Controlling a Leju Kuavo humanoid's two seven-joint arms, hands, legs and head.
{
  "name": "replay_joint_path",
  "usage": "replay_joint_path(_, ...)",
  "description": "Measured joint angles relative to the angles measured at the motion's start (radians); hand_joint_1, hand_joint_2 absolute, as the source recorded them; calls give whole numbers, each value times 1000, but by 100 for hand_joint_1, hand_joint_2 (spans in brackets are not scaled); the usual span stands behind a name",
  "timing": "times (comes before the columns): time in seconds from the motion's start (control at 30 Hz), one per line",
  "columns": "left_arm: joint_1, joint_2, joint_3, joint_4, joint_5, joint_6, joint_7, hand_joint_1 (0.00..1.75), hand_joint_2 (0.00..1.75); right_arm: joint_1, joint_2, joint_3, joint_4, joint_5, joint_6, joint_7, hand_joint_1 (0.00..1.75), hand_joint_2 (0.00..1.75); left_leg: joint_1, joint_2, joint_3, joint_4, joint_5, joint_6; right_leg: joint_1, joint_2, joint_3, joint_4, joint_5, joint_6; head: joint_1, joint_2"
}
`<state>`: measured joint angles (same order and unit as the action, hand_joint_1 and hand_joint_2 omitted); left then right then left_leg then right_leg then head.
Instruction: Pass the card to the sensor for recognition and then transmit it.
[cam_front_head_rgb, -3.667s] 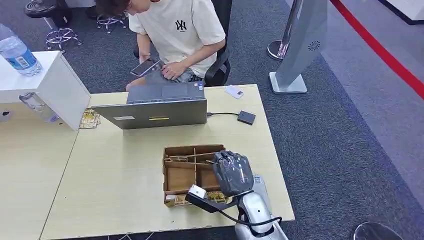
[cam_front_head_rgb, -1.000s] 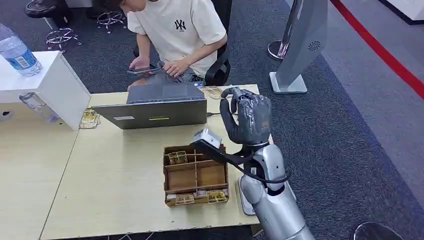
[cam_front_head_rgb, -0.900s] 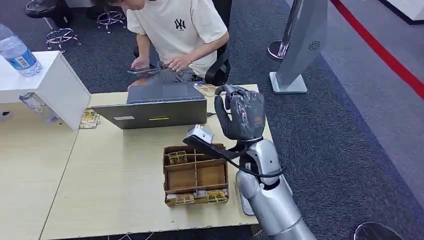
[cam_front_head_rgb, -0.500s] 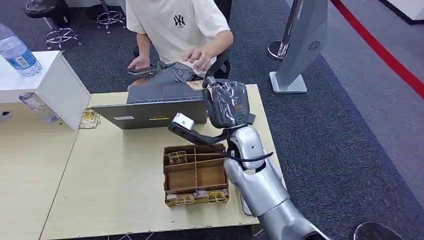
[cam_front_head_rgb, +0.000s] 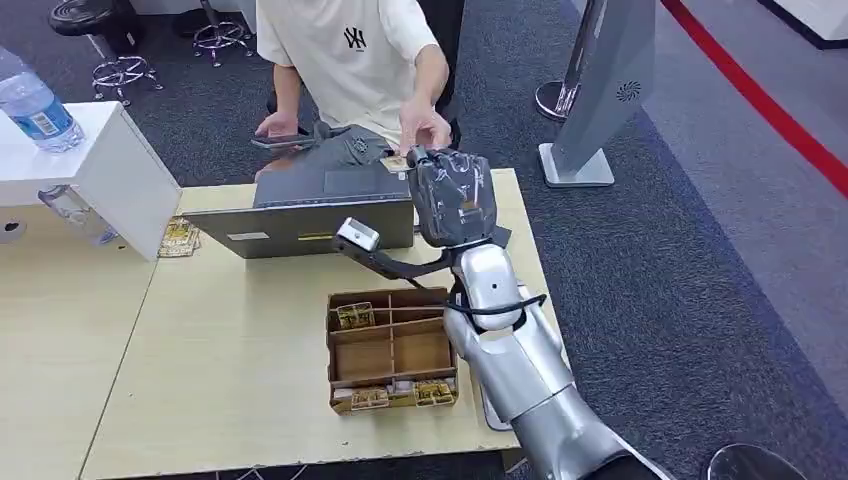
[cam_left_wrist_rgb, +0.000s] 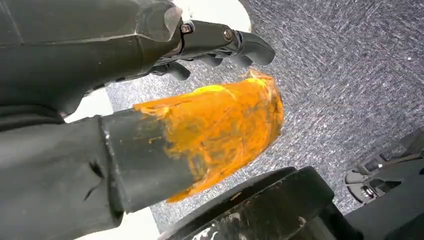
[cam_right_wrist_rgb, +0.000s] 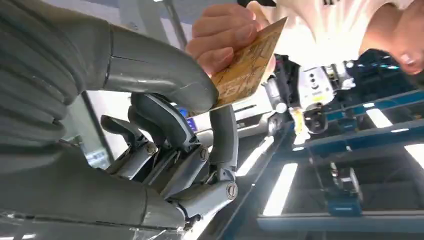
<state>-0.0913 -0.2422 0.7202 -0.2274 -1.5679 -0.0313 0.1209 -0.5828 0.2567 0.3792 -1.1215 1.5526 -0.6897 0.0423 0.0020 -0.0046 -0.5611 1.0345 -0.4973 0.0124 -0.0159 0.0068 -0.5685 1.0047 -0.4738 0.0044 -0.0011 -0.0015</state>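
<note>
Reaching farther over the pale wooden desk (cam_front_head_rgb: 230, 340), the right robot hand (cam_front_head_rgb: 452, 195) pinches the yellow patterned card (cam_right_wrist_rgb: 248, 62) beside the person's hand (cam_front_head_rgb: 424, 128), which also grips it; release gently only once they hold firmly.

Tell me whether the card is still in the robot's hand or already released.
Still held: the right hand pinches the card between thumb and finger, while a person's hand also grips it.

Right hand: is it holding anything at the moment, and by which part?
Yes, the right hand pinches the card by one edge between thumb and a finger, while a person's hand grips the opposite end.
</note>
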Motion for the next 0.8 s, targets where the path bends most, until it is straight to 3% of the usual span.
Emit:
replay_joint_path(0.03, 0, 0, 0, 0, 0, 0, 0, 0, 0, 0, 0, 0, 0, 0, 0, 6, 175, 175, 0, 0, 0, 0, 0, 0, 0, 0, 0, 0, 0, 0, 0, 0)
replay_joint_path(0.07, 0, 0, 0, 0, 0, 0, 0, 0, 0, 0, 0, -1, 0, 0, 0, 10, 0, 175, 0, 0, 0, 0, 0, 0, 0, 0, 0, 0, 0, 0, 0, 0)
replay_joint_path(0.13, 0, 0, 0, 0, 0, 0, 0, 0, 0, 0, 0, -2, 0, 0, 0, 10, 0, 175, 0, 0, 0, 0, 0, 0, 0, 0, 0, 0, 0, 0, 0, 0)
replay_joint_path(0.17, 0, 0, 0, 0, 0, 0, 0, 0, 0, 0, 0, -2, -1, 0, 0, 12, 0, 0, 0, 0, 0, 0, 0, 0, 0, 0, 0, 0, 0, 0, 0, 0)
replay_joint_path(0.3, 0, 0, 0, 0, 0, 0, 2, 0, 0, 0, 0, -2, -8, 0, 0, 45, 0, 0, 0, 0, 0, 0, 0, 0, 0, 0, -1, 0, 0, 0, 0, 0)
replay_joint_path(0.43, 0, 0, 0, 0, 3, 1, 3, 0, 0, 12, -1, -2, -35, -11, 0, 27, 0, 0, 0, 0, 0, 0, 0, 0, 0, 0, -1, 0, 0, 0, 0, 0)
replay_joint_path(0.6, 2, 0, 0, 0, 13, 12, 3, 0, 0, 66, 21, -35, -100, -171, -1, -136, 0, 0, 0, 0, 0, 0, 0, 0, 0, 0, 0, 0, 0, 0, 0, 0)
replay_joint_path(0.67, 4, 0, 0, 0, 29, 23, 3, 0, 0, 116, 40, -47, -139, -379, 17, -225, 0, 0, 0, 0, 0, 0, 0, 0, 0, 0, 0, 0, 0, 0, 0, 0)
replay_joint_path(0.73, 6, 0, 3, 0, 46, 35, 0, 0, 0, 160, 44, -27, -184, -709, 120, -281, 0, 0, 0, 0, 0, 0, 0, 0, 0, 0, 0, 0, 0, 0, 0, 0)
replay_joint_path(0.8, 9, 0, 8, 0, 61, 43, -5, 0, 0, 215, 44, 9, -253, -1037, 292, -309, 0, 0, 0, 0, -1, 0, -1, 0, 0, 0, -1, 0, -1, 0, 0, 0)
